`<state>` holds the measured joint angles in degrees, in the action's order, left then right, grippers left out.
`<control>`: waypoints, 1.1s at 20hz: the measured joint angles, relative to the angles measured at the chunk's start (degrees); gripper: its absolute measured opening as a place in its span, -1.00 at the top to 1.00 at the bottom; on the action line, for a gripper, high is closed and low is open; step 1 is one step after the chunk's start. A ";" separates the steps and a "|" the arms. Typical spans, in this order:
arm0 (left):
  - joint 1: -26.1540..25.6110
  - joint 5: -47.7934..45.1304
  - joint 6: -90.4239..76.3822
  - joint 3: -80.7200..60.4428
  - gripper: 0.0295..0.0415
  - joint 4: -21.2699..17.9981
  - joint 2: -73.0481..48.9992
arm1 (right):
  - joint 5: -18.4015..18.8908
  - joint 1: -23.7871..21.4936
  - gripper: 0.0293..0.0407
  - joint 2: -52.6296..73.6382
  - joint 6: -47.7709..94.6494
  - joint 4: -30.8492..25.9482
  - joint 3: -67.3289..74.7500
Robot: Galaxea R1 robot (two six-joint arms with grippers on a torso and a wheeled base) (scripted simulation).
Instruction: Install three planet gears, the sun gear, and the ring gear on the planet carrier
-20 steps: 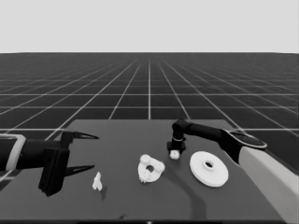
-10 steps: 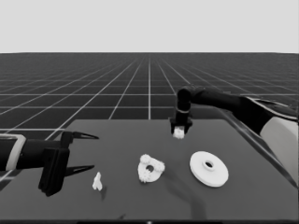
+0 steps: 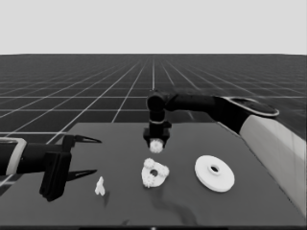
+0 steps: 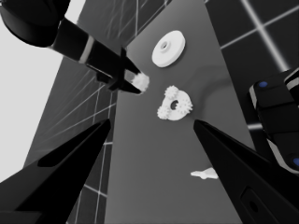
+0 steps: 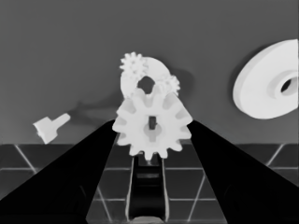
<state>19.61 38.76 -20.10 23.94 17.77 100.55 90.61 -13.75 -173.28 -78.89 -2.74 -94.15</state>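
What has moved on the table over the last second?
The right claw, shut on a gear, swung from beside the larger round part leftward to above the smaller round part. That part's gears, the thin white piece and the parked left claw stayed put.

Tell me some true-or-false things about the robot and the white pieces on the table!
1. The right tool holds a small gear up above the table. True.
2. The larger round part sits on top of the smaller round part. False: it lies apart, beside it.
3. Some small gears already sit on the smaller round part. True.
4. The left tool is gripping the thin white piece. False: that tool is open, and the piece lies on the table.
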 joint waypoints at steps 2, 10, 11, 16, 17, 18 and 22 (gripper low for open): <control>0.00 0.00 0.00 0.00 -0.49 0.00 0.00 | -0.04 -0.07 0.66 -1.06 -0.76 -0.05 -0.38; 0.00 0.00 0.00 0.00 -0.49 0.00 0.00 | -3.87 18.00 0.66 -2.53 1.60 17.52 -4.89; 0.00 0.00 0.00 0.00 -0.49 0.00 0.00 | -4.10 18.51 0.66 -2.67 1.92 18.01 -5.43; 0.00 0.00 0.00 0.00 -0.49 0.00 0.00 | -4.40 19.42 0.66 -2.82 2.08 18.61 -6.13; 0.00 0.00 0.00 0.00 -0.49 0.00 0.00 | -4.40 19.66 0.66 -2.80 1.69 18.61 -6.15; 0.00 0.00 0.00 0.00 -0.49 0.00 0.00 | -4.40 19.80 0.66 -2.78 1.21 18.61 -6.17; 0.00 0.00 0.00 0.00 -0.49 0.00 0.00 | -4.40 19.95 0.66 -2.77 -1.03 18.61 -6.19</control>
<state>19.61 38.76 -20.10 23.94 17.77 100.55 86.21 6.20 -176.05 -79.92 15.88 -100.34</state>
